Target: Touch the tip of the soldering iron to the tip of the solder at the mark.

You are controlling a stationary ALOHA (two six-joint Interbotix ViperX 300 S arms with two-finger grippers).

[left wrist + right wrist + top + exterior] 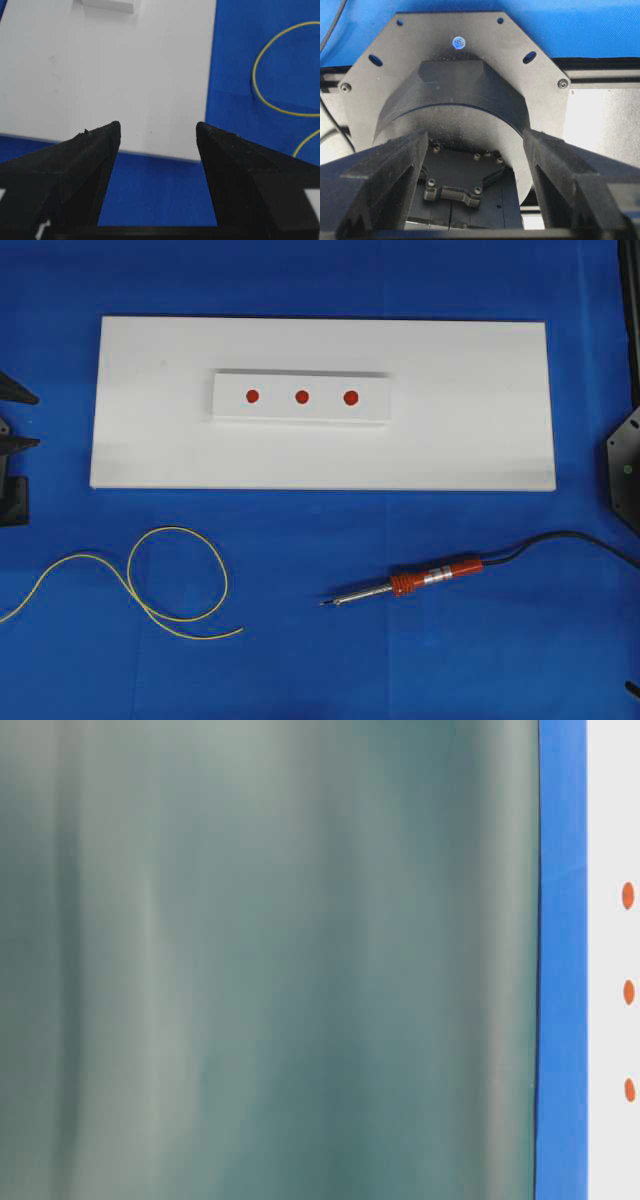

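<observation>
Solder [150,585] lies looped on the blue tabletop [300,660], soldering iron [420,581] well apart to its right, both untouched. Left claw [157,135] and right claw [475,145] gape, released and empty. Pinch the wire close behind its cut end so the tip steers precisely

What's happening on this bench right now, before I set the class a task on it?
Nothing is being handled yet. Both grippers are open and empty: the left gripper hovers off the white board's left end, and the right gripper points at its own arm's base. The soldering iron and the yellow solder lie apart on the blue cloth. The three red marks on the raised white block are untouched.
</observation>
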